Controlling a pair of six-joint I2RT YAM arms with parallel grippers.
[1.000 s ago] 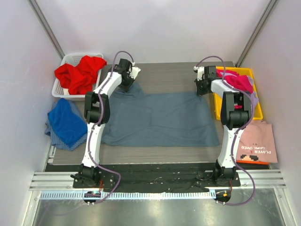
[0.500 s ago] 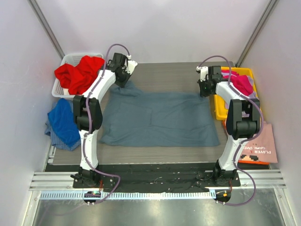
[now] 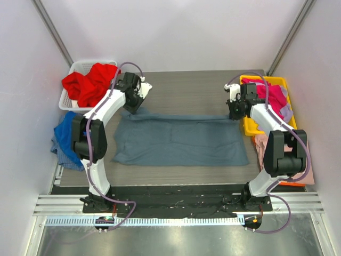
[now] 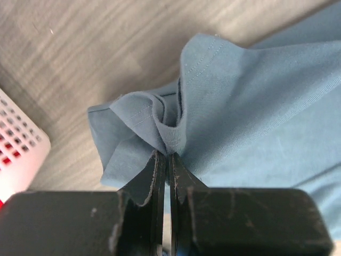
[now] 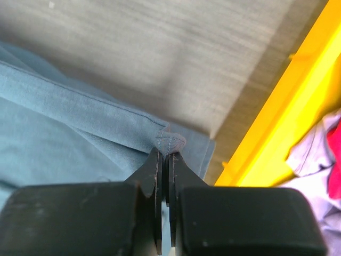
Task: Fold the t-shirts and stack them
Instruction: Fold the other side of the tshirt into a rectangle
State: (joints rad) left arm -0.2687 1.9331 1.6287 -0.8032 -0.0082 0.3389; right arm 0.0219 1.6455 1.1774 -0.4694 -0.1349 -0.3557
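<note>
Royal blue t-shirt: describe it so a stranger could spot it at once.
At the table's left edge sits a white basket holding a red shirt. Just below it in the top view lies the royal blue t-shirt, crumpled. Its blue is vivid; the spread-out shirt beside it is dull slate.

The spread t-shirt [image 3: 181, 141] lies on the table [image 3: 186, 85], basket [image 3: 65, 101] behind-left, tray [image 3: 277, 80] to its right.

There were one slate shirt [image 3: 181, 141], one red shirt [image 3: 88, 84], one blue shirt [image 3: 66, 136], one magenta shirt [image 3: 274, 95], one pink shirt [image 3: 260, 146], one basket [image 3: 65, 101], one tray [image 3: 250, 127].
</note>
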